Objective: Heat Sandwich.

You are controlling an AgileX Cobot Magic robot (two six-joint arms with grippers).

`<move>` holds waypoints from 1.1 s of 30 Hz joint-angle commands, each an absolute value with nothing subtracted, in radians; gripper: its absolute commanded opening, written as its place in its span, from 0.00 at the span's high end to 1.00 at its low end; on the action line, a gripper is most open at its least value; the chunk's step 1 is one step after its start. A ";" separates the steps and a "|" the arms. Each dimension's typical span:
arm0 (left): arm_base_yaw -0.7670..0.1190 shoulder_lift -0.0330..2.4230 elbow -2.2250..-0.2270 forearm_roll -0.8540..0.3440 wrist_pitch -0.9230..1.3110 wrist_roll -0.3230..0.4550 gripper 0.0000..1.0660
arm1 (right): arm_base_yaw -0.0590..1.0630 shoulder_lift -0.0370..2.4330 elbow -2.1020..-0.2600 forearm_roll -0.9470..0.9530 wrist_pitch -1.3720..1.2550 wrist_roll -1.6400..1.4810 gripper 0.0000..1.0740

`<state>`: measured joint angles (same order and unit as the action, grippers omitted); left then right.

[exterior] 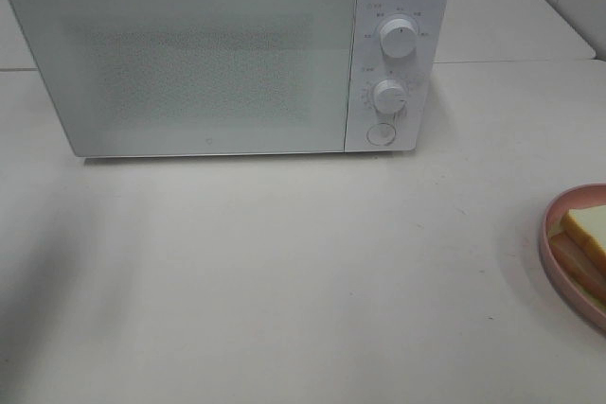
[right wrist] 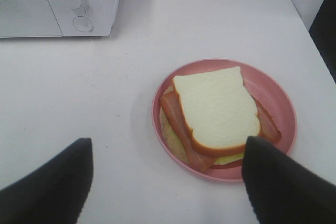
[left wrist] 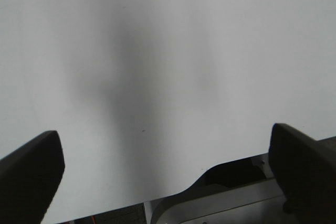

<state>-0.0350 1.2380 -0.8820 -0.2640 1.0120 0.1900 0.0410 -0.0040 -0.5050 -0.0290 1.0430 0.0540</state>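
sandwich [right wrist: 215, 111]: pale bread slices with tan crust, a pinkish layer and a yellow sliver showing under the top slice; it lies on the pink plate, at the table's right edge in the high view, only partly in frame there.
pink plate [right wrist: 275, 90]: round, wider than the sandwich, flat on the table well right of the microwave.
right gripper [right wrist: 168, 182]: released, jaws spread wide, holding nothing; it hangs above the table with the plate just ahead of its dark fingers [right wrist: 47, 187].
left gripper [left wrist: 168, 166]: released, jaws wide apart, nothing between them; only bare table and a soft shadow below it.
microwave [exterior: 189, 54]: white, door closed, at the table's far edge; two knobs [exterior: 399, 36] and a round button on its right panel.
table [exterior: 284, 272]: white, plain.
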 commanded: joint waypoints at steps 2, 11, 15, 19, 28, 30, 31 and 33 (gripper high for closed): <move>-0.018 1.109 -0.865 -0.154 1.072 0.090 0.07 | 0.035 -0.030 -0.503 -0.034 1.040 0.046 0.30; -0.018 0.781 -0.729 -0.101 1.036 0.079 0.07 | 0.035 -0.030 -0.503 -0.034 1.040 0.046 0.30; -0.018 0.659 -0.681 -0.082 1.029 0.081 0.07 | 0.035 -0.030 -0.503 -0.034 1.040 0.046 0.30; -0.018 0.503 -0.624 -0.060 1.028 0.081 0.07 | 0.035 -0.030 -0.503 -0.034 1.040 0.046 0.30; -0.018 0.301 -0.500 -0.069 1.033 0.079 0.07 | 0.035 -0.030 -0.503 -0.034 1.040 0.046 0.30; -0.018 0.251 -0.494 -0.070 1.038 0.071 0.08 | 0.035 -0.030 -0.503 -0.034 1.040 0.046 0.30; -0.018 0.237 -0.494 -0.071 1.038 0.071 0.08 | 0.035 -0.030 -0.503 -0.034 1.040 0.046 0.30; -0.018 0.220 -0.494 -0.069 1.038 0.069 0.08 | 0.035 -0.030 -0.503 -0.034 1.040 0.046 0.30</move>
<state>-0.0180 0.2290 -0.4970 -0.0680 1.0490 0.0780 0.0410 -0.0040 -0.5050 -0.0290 1.0430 0.0540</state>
